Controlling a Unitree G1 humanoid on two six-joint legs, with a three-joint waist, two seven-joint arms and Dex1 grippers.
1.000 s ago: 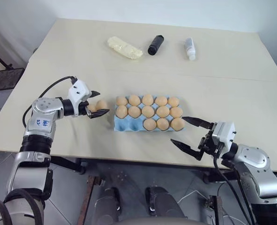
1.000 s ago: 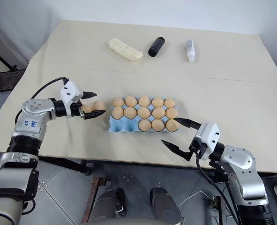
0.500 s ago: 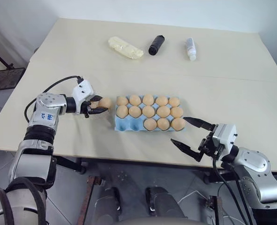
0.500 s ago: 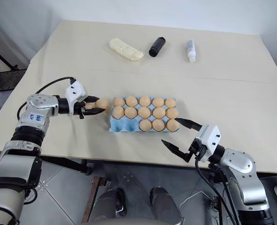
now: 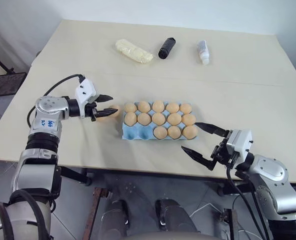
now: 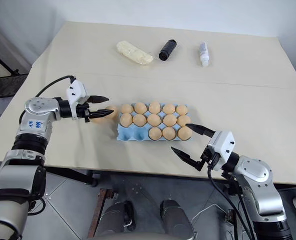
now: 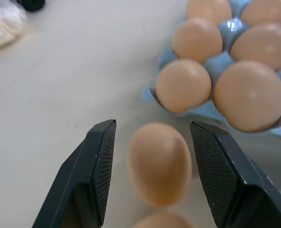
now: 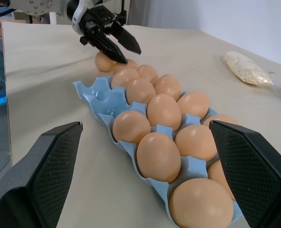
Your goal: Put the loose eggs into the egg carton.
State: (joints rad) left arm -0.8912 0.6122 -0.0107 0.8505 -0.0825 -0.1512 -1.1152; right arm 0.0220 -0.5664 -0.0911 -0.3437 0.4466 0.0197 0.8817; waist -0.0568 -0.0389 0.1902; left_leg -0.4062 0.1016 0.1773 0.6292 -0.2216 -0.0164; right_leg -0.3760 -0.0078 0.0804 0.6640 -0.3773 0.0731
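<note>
Two loose eggs lie on the table just left of the egg carton [image 5: 129, 133]: one egg [image 7: 159, 164] sits between and below my left fingertips, the other [image 7: 164, 221] closer to the wrist. The left gripper [image 5: 108, 104] hovers over them, its fingers apart with a gap beside the egg, gripping nothing. The light blue carton holds several eggs, and two cups at its near-left end are empty. My right gripper [image 5: 189, 136] stands open and empty at the carton's near-right corner.
At the far side of the table lie a pale yellow lumpy oblong [image 5: 133, 51], a black cylinder [image 5: 166, 47] and a small clear bottle [image 5: 203, 51]. The table's front edge runs just below the carton and the right gripper.
My left gripper narrowed its jaws from wide open beside the loose eggs, then rose slightly. The eggs remain on the table. The right arm has not moved.
</note>
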